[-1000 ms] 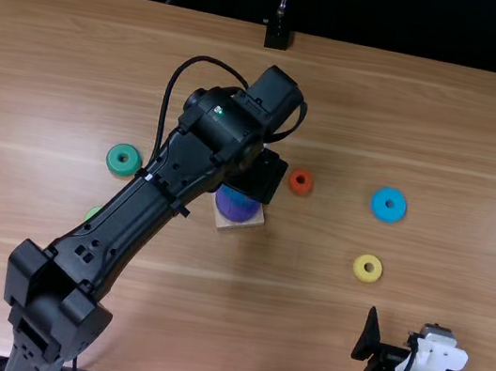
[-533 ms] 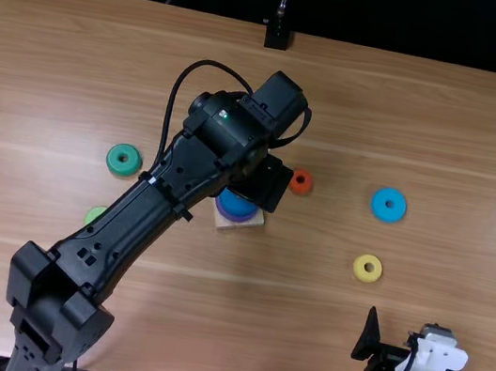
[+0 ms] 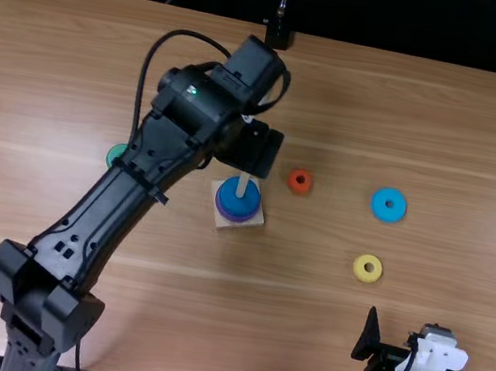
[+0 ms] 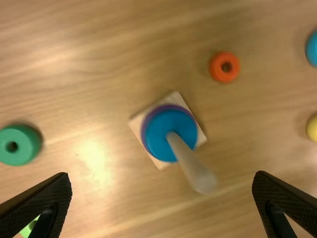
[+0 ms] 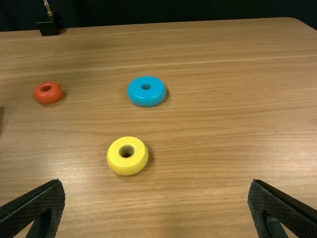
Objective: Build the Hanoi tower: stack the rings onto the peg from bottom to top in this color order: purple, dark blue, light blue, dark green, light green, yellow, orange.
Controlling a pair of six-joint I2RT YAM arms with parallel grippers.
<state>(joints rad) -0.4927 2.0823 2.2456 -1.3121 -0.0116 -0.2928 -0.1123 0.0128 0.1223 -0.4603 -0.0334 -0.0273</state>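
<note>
**Left pincer (image 3: 253,146) is hanging spread by a two-ring peg (image 3: 242,186)**

The left pincer is staying clear of the tabletop, its two fingers wide apart with only air between them. Just to its near side, the peg is rising from a square wooden base (image 4: 134,122). The dark blue ring (image 3: 237,207) is sitting around the peg, on top of the purple ring (image 4: 144,131), whose rim is peeking out beneath it.

The orange ring (image 3: 307,187) is lying flat near the left pincer, to its right and slightly toward the robot. On the pincer's left, farther off than the orange one, the dark green ring (image 4: 28,149) is resting on the table (image 5: 223,124), the left arm (image 3: 106,209) partly covering it in the top view. The light green ring (image 4: 26,230) is lying on that same side, partly hidden behind a finger in the left wrist view.

Well apart to the left pincer's right, the light blue ring (image 5: 146,100) is lying flat, and the yellow ring (image 5: 116,159) is lying nearer the robot than it.

Farthest out, the right pincer (image 3: 404,324) is waiting near the table's near edge, its fingers also spread wide. The yellow ring is lying ahead of it and a little left, with the light blue one beyond.
</note>
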